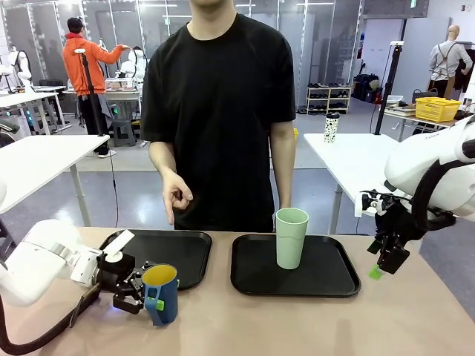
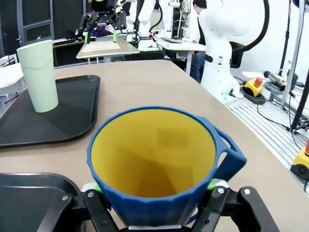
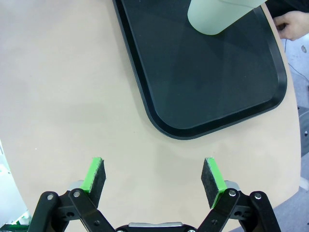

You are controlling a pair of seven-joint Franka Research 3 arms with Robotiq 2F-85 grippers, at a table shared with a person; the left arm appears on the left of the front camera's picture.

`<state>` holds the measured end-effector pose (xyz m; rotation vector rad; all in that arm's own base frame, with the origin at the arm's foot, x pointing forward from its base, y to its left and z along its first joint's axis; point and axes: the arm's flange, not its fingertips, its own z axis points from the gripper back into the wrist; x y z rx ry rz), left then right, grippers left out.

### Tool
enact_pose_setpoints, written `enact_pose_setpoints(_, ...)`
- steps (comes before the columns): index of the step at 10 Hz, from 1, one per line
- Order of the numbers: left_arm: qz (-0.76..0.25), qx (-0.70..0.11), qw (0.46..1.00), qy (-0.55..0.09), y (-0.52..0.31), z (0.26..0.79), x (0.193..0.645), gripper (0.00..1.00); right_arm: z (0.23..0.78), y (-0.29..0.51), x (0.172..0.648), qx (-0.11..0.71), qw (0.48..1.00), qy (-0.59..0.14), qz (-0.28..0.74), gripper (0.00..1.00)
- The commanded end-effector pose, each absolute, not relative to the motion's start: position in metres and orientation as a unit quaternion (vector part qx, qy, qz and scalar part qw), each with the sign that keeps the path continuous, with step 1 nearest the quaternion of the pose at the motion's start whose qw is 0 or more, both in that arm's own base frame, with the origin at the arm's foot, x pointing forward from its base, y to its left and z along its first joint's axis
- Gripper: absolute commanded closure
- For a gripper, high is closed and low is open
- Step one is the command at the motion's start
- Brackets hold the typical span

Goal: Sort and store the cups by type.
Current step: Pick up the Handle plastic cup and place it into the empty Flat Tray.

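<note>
Left gripper (image 1: 145,295) clamped on blue mug (image 1: 161,293), lower left, on table beside left tray (image 1: 185,256). Mint tumbler (image 1: 291,237) upright in right tray (image 1: 326,278), centre. Right gripper (image 3: 153,180) spread wide, holding nothing, above table.

- Mug (image 1: 161,294): dark blue outside, yellow inside.
- Tumbler (image 1: 291,237): pale mint green.
- Two trays (image 1: 326,274): black.
- Table (image 1: 297,326): light tan.
- Gripper pads (image 3: 216,175): bright green on black fingers.
- Person's shirt (image 1: 223,111): black.
</note>
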<state>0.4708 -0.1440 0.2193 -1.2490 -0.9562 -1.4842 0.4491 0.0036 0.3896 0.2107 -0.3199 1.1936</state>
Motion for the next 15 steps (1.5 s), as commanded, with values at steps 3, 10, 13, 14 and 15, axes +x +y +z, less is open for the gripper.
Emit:
enact_pose_setpoints(3, -0.584, -0.499, 0.480, -0.423, -0.126, 0.261, 0.462, 0.43, 0.388, 0.004, 0.450, 0.099, 0.810, -0.154, 0.557, 0.00)
enact_pose_setpoints(10, -0.586, -0.471, 0.516, -0.410, -0.080, 0.308, 0.440, 0.43, 0.388, 0.004, 0.450, 0.099, 0.810, -0.154, 0.557, 0.00)
enact_pose_setpoints(13, -0.573, -0.481, 0.511, -0.423, -0.082, 0.305, 0.447, 0.43, 0.388, 0.004, 0.450, 0.099, 0.810, -0.154, 0.557, 0.00)
enact_pose_setpoints(14, -0.573, -0.481, 0.511, -0.423, -0.082, 0.305, 0.447, 0.43, 0.388, 0.004, 0.450, 0.099, 0.810, -0.154, 0.557, 0.00)
enact_pose_setpoints(15, -0.573, -0.481, 0.511, -0.423, -0.082, 0.305, 0.447, 0.43, 0.388, 0.004, 0.450, 0.099, 0.810, -0.154, 0.557, 0.00)
